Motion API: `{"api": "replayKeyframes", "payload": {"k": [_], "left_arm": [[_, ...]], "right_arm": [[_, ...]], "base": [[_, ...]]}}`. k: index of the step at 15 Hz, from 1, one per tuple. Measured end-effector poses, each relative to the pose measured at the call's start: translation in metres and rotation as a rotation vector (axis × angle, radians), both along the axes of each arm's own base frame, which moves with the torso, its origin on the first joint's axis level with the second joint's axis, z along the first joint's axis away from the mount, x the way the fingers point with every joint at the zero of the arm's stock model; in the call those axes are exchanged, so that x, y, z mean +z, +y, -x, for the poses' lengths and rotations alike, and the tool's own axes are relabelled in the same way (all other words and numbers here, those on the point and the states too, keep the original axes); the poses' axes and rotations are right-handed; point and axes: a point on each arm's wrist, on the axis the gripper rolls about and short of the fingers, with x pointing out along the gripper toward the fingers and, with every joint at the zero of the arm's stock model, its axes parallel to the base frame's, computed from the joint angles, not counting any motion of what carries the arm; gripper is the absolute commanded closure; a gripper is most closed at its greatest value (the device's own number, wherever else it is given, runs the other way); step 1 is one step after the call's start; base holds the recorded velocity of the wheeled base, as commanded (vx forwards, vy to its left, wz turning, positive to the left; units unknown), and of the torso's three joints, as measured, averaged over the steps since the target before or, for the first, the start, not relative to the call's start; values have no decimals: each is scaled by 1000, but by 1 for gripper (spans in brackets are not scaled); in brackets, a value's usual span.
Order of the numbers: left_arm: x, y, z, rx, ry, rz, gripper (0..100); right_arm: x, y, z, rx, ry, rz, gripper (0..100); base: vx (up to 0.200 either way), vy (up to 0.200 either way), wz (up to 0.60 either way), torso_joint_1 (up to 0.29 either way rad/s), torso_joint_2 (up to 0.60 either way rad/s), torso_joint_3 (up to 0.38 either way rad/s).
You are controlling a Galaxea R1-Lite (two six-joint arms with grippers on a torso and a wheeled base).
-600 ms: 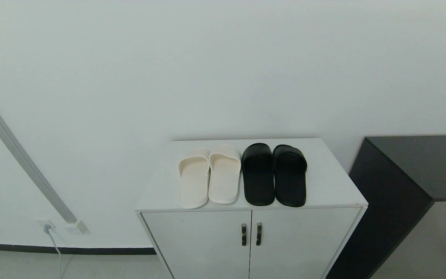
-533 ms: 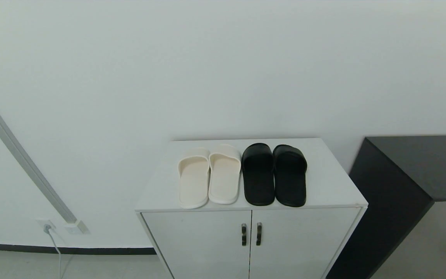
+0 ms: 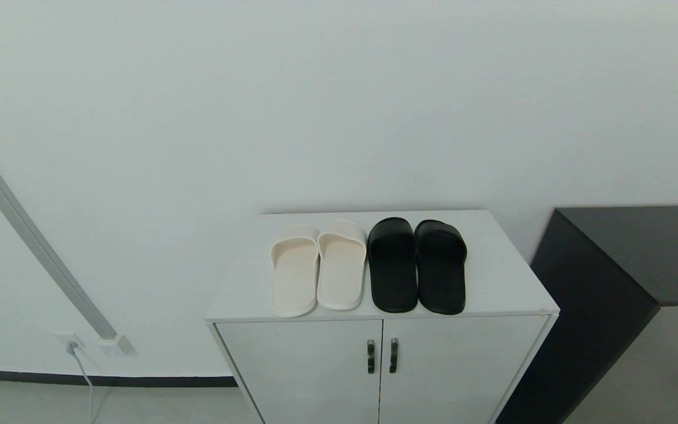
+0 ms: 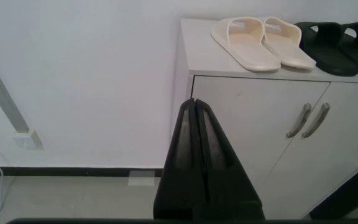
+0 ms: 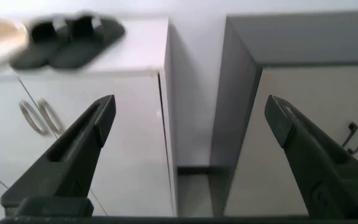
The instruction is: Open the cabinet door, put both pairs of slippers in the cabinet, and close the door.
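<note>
A white cabinet (image 3: 292, 294) stands against the wall with both doors shut and two metal handles (image 3: 381, 355) at the middle seam. On its top lie a cream pair of slippers (image 3: 318, 270) on the left and a black pair of slippers (image 3: 418, 266) on the right, side by side. In the left wrist view my left gripper (image 4: 196, 106) is shut, low and off the cabinet's left front, with the cream slippers (image 4: 263, 42) and handles (image 4: 308, 119) beyond it. My right gripper (image 5: 188, 112) is wide open, off the cabinet's right front corner, with the black slippers (image 5: 67, 38) far off.
A dark cabinet (image 3: 621, 282) stands close to the right of the white one, with a narrow gap between them. A wall socket with a plugged cable (image 3: 72, 347) and a slanted conduit (image 3: 27, 229) are on the wall to the left. Floor lies open in front.
</note>
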Motion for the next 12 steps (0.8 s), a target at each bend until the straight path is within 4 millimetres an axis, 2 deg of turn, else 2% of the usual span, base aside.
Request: {"api": "replayKeyframes", "payload": {"k": [3, 5, 9, 12], "left_arm": [[0, 0, 0, 1, 0, 5, 100], [0, 0, 0, 0, 0, 5, 100], [0, 0, 0, 0, -1, 4, 100], [0, 0, 0, 0, 0, 0, 100]], "right_arm": [[47, -1, 3, 45, -7, -42, 0], [64, 0, -11, 100, 70, -49, 0], [92, 7, -67, 192, 147, -57, 0], [107, 24, -108, 236, 178, -45, 0]], "base": [[0, 0, 0, 0, 0, 0], [0, 0, 0, 0, 0, 0], [0, 0, 0, 0, 0, 0], [0, 0, 0, 0, 0, 0]]}}
